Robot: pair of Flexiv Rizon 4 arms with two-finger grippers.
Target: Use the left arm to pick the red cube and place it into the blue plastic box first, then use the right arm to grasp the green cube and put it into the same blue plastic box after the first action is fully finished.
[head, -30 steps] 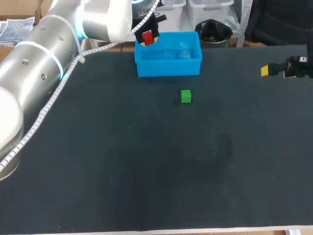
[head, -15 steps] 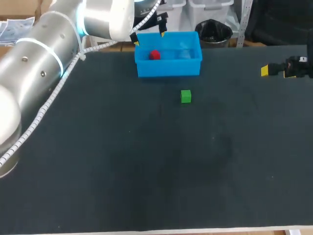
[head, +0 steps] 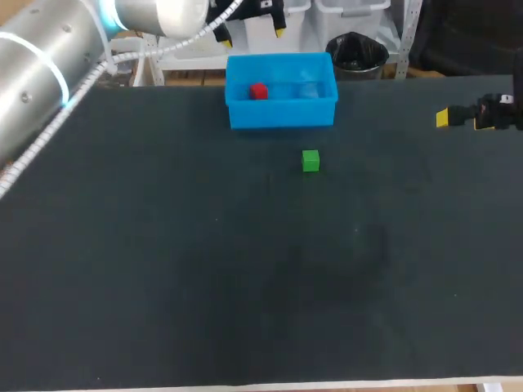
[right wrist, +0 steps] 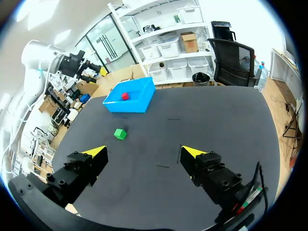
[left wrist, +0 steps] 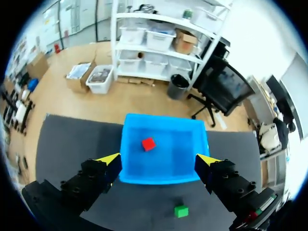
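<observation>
Head view | small red cube (head: 258,91) in blue plastic box (head: 282,114) | green cube (head: 310,161) on desk (head: 245,269) | left tool (left wrist: 160,160), right tool (right wrist: 144,152): fingers apart

The red cube (head: 258,91) lies inside the blue box (head: 282,116), towards its left end. The box sits at the far side of the bench (head: 163,269), and the green cube (head: 310,161) lies on the bench just in front of it. The left arm (head: 41,65) comes in from the far left corner. Its gripper (head: 252,33) shows past the box's far wall with fingers (head: 279,31) spread wide. The right gripper (head: 445,118) hangs at the right edge, well apart from both cubes.
</observation>
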